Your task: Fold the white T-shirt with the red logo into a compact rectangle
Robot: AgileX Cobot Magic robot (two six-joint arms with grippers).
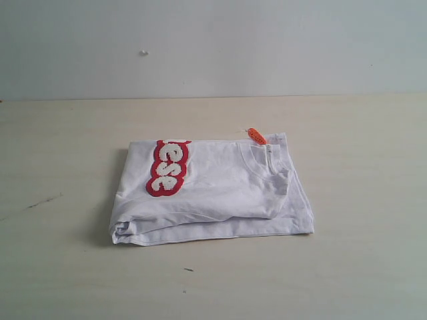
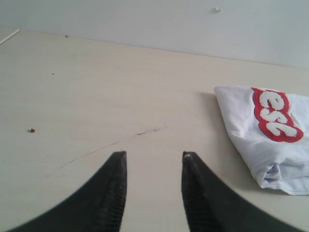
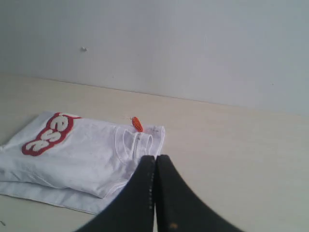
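Observation:
The white T-shirt [image 1: 213,190] lies folded into a rectangle on the middle of the table. Part of the red logo [image 1: 167,167] shows on its top layer at the left, reading "ese". The ribbed collar [image 1: 263,163] and the orange neck tag [image 1: 256,136] sit at the shirt's far right corner. Neither arm appears in the exterior view. My left gripper [image 2: 153,155] is open above bare table, to the left of the shirt [image 2: 263,137] and apart from it. My right gripper [image 3: 155,157] is shut with nothing in it, raised near the shirt's collar corner [image 3: 137,142].
The pale wooden table [image 1: 360,260] reaches back to a plain grey-white wall [image 1: 213,47]. A dark scratch [image 1: 43,201] marks the table left of the shirt. A small brown speck [image 2: 32,130] lies on the table in the left wrist view.

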